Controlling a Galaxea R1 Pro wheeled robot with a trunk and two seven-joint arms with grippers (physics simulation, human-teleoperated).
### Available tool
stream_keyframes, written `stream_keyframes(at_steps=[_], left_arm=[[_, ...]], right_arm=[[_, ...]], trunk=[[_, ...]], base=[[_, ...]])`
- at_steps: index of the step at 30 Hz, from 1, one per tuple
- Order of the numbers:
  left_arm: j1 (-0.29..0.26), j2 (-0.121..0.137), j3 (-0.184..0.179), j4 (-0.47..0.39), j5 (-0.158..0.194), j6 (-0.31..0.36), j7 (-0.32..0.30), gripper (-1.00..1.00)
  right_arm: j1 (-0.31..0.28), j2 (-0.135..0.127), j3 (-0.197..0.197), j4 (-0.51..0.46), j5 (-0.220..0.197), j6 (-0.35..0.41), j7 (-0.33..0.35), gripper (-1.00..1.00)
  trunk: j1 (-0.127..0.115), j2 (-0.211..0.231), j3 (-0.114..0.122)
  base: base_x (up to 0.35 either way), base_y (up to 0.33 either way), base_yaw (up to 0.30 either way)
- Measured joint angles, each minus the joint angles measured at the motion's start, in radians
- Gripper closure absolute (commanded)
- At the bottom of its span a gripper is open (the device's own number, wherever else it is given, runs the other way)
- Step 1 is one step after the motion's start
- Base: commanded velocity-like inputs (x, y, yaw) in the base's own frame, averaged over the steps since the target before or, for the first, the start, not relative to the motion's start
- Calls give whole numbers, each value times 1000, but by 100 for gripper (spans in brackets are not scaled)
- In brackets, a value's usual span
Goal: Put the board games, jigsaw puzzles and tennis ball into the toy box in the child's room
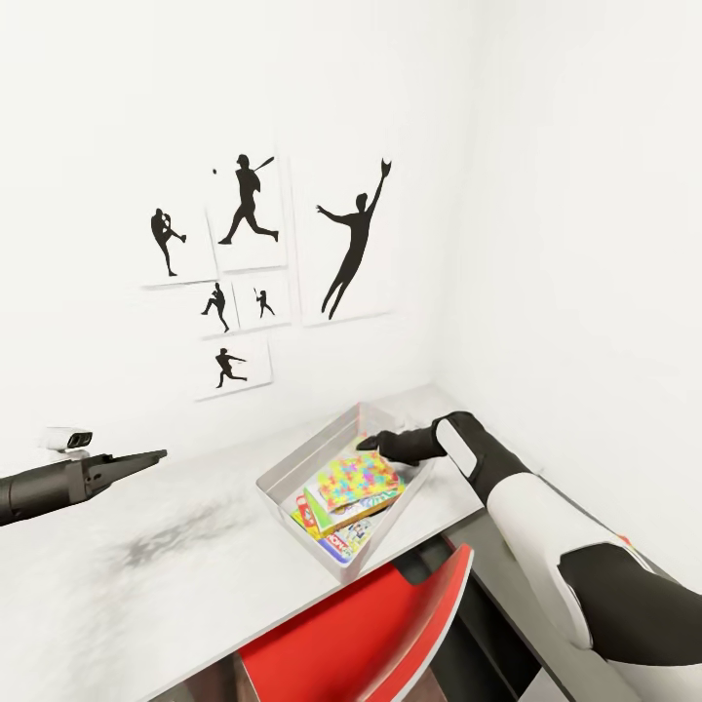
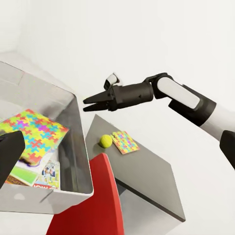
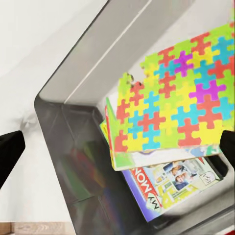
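1. The toy box (image 1: 292, 466) stands on the table (image 1: 175, 575) near its right end, set cornerwise to the table's front edge, with one corner toward the robot.
2. One puzzle (image 1: 361, 480) lies on top of the stack inside the box, pattern up. In the right wrist view its edges sit skewed to the box walls.
3. Board games (image 1: 336, 526) lie flat beneath that puzzle. Their near ends stick out from under it toward the robot. The lowest visible cover (image 3: 169, 188) is blue-edged with white lettering.
4. A second puzzle (image 2: 125, 142) lies flat on the dark lower section (image 2: 142, 181) beyond the box. The ball (image 2: 105, 141) rests just beside it, on the side nearer the box.
5. The right arm reaches forward from the lower right, forearm rising to the box's far-right rim. The right hand (image 1: 370, 444) points left across the box, above the puzzle.
6. Right hand: the right wrist view shows its fingers at opposite edges of the frame, so it is spread wide. It holds nothing and touches nothing visible.
7. The left arm is held level over the table, well left of the box. The left hand (image 1: 156, 455) points right, toward the box.
8. Left hand: it reads as one tapered wedge in the head view. Whether it is spread or closed cannot be told. It carries nothing.
9. A red chair (image 1: 361, 634) stands at the table's front edge, below the box.
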Motion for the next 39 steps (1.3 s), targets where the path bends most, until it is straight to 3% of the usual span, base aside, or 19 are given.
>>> stream_keyframes(at_steps=[15,19,24,30,33,36,39], left_arm=[[0,0,0,0,0,0,0,-100],[0,0,0,0,0,0,0,-100],[0,2,0,0,0,-1,0,-100],[0,2,0,0,0,-1,0,-100],[0,2,0,0,0,-1,0,-100],[0,2,0,0,1,-1,0,-100],[0,2,0,0,2,-1,0,-100]], right_arm=[[0,-7,2,7,3,-1,2,-100],[0,-15,0,-30,2,-5,36,-100],[32,-20,-4,-188,4,-5,134,-100],[106,-29,-6,-350,-5,7,159,-100],[150,-54,-9,-460,-13,38,168,-100],[229,-73,-21,-602,-25,51,208,-100],[349,-110,-50,-786,-27,51,268,-100]], trunk=[[0,0,0],[0,0,0],[0,0,0],[0,0,0],[0,0,0],[0,0,0],[0,0,0]], base=[[0,0,0],[-16,0,0],[-70,0,0],[-14,0,0],[-2,0,0],[0,0,0],[0,0,0]])
